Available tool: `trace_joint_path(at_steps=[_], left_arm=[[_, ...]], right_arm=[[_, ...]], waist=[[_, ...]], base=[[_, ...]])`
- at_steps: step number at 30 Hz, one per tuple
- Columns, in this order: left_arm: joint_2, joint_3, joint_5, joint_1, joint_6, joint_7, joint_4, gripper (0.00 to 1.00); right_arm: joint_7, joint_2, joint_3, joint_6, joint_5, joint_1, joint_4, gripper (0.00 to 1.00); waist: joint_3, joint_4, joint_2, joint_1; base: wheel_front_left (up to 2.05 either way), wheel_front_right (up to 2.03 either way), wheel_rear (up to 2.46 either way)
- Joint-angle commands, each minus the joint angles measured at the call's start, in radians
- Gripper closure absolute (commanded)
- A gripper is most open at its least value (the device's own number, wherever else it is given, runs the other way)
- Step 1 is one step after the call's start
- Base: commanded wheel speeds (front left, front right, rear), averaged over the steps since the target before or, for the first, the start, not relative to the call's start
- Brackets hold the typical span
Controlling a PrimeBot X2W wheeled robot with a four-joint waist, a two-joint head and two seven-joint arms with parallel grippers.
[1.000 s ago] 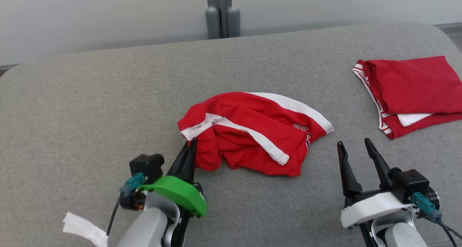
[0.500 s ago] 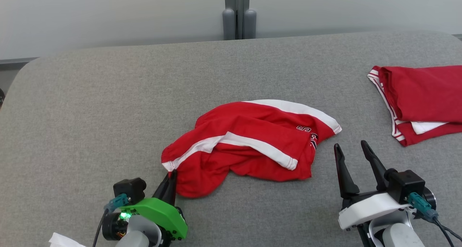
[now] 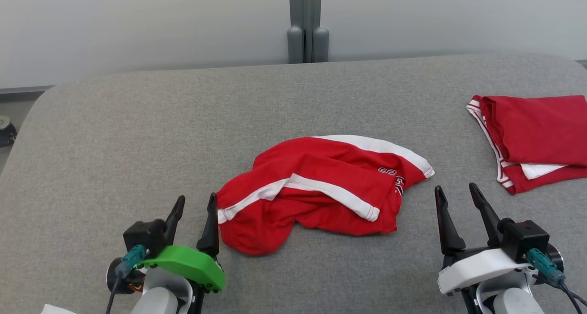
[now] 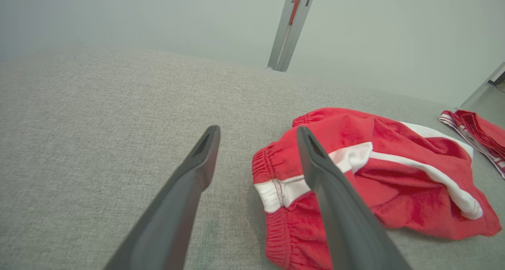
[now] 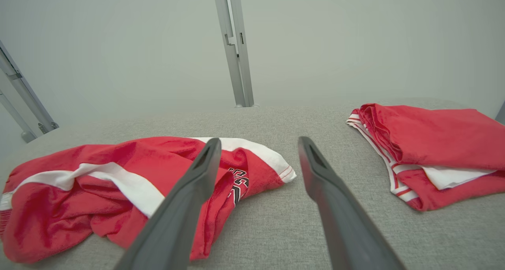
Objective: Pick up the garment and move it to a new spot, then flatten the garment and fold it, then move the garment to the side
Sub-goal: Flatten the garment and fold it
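Observation:
The garment, red shorts with white stripes, lies crumpled in the middle of the grey padded surface. My left gripper stands open just left of its elasticated waistband, with nothing between the fingers; its right finger sits close to the cloth. In the left wrist view the garment spreads to the right of my left gripper. My right gripper is open and empty, just right of the garment's white-trimmed hem. The right wrist view has the garment to the left of my right gripper.
A folded red and white garment rests at the right edge of the surface, also in the right wrist view. A grey post stands against the wall behind. The surface's rounded left corner drops to the floor.
My left gripper has let go of the garment's waistband and opened, moving slightly left. The garment now lies loose. The head camera has shifted, so the scene sits lower and further right.

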Motion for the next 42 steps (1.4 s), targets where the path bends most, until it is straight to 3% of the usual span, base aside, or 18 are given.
trace_joint_path(at_steps=[1, 12, 24, 42], left_arm=[[-0.003, 0.018, 0.022, 0.026, 0.007, -0.002, -0.022, 0.00], [-0.044, 0.104, 0.146, 0.135, 0.001, -0.003, -0.106, 0.00], [-0.070, 0.144, 0.197, 0.166, -0.022, -0.003, -0.107, 0.00], [-0.078, 0.146, 0.220, 0.115, -0.031, -0.003, -0.099, 0.00]], right_arm=[[-0.003, -0.002, -0.002, 0.000, -0.002, 0.008, -0.001, 0.00], [-0.003, -0.002, 0.011, 0.000, 0.011, 0.006, 0.001, 0.00], [-0.003, -0.002, 0.029, 0.000, 0.018, 0.014, 0.024, 0.00], [0.018, -0.003, 0.242, 0.000, 0.274, -0.133, 0.338, 0.00]], waist=[[-0.017, 0.007, 0.0000, 0.0000], [-0.060, 0.016, 0.0000, 0.0000], [-0.068, 0.022, 0.0000, 0.0000], [0.026, 0.123, 0.0000, 0.0000]], base=[[0.00, 0.00, 0.00], [0.00, 0.00, 0.00], [0.00, 0.00, 0.00], [0.00, 0.00, 0.00]])
